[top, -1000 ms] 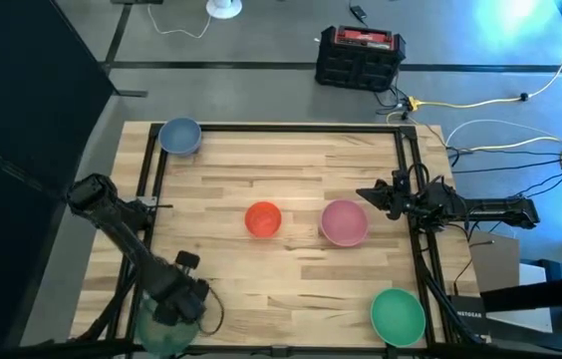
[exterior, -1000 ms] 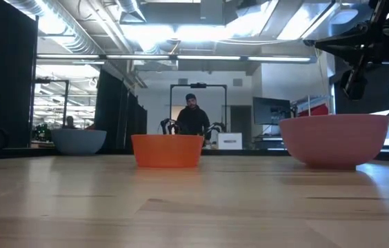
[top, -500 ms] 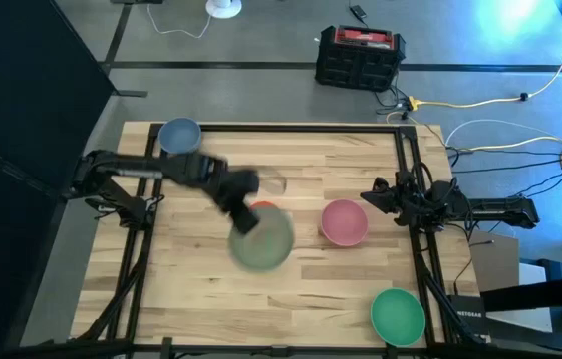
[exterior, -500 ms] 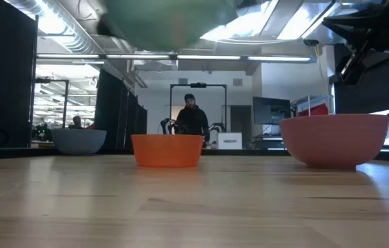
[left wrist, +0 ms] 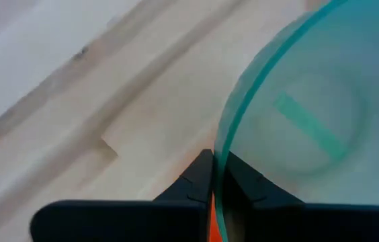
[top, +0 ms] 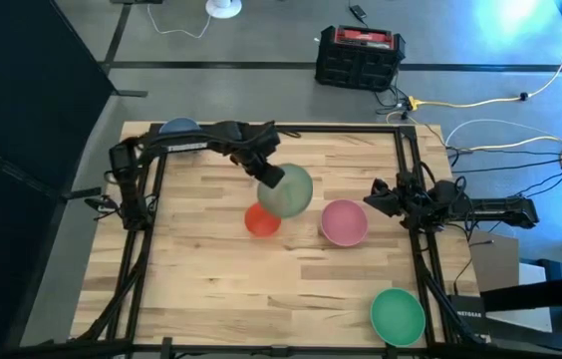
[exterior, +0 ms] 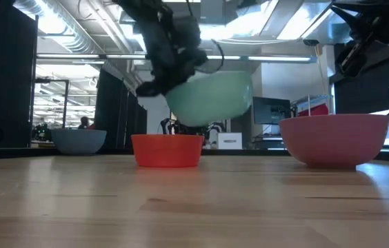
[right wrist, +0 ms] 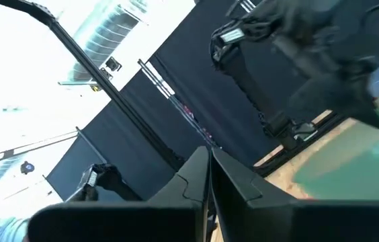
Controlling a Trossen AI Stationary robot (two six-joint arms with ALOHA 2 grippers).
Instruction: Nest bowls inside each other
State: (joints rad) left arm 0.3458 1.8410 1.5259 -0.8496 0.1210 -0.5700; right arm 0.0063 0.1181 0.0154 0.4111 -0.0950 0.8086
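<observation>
Carrying a pale green bowl clamped by its rim in the left gripper, aloft at frame centre, probably just above the orange bowl. Nothing nested yet: pink bowl centre-right, second green bowl lower right, blue-grey bowl upper left. Right gripper closed empty beside pink.

Wooden table, blue-grey bowl, orange bowl, pink bowl, green bowl

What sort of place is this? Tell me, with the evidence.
Probably an industrial robotics lab: exposed ceiling ducts overhead, black curtain partitions, a butcher-block table in a black frame, and cables trailing over the concrete floor.
</observation>
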